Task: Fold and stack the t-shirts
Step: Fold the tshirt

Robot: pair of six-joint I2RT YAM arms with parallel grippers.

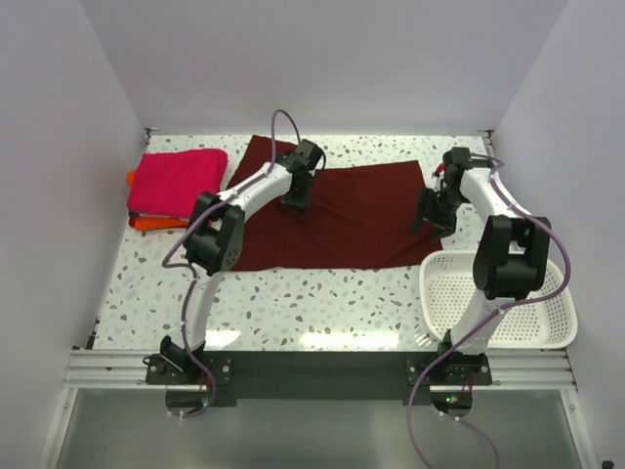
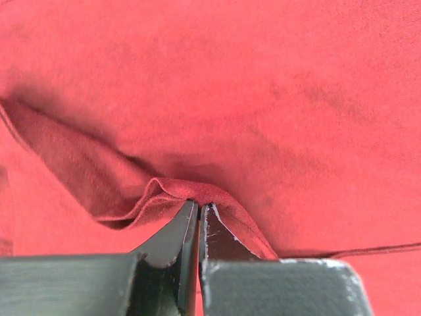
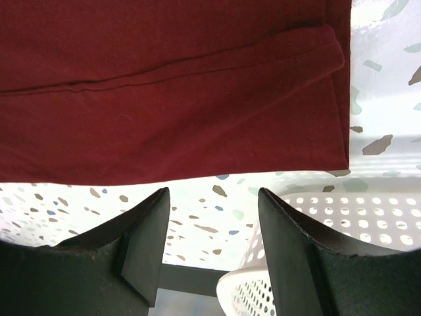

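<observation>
White basket is sitting on the near right of the desk. The dark red t-shirt is lying flat in the middle. The left tool is pinching a small fold of it, clenched tight. The right tool is hanging released by the shirt's right edge, holding nothing. The pink t-shirt is resting folded on the orange t-shirt at the far left.

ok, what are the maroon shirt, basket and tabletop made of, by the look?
Maroon shirt: soft knit cloth, likely cotton jersey, matte; it puckers into limp folds and shows a stitched hem.
Basket: white plastic, probably moulded, slightly glossy; regular rows of holes, rigid rim.
Tabletop: white with grey-brown flecks, smooth, reflective; real terrazzo or printed laminate, cannot tell.
</observation>
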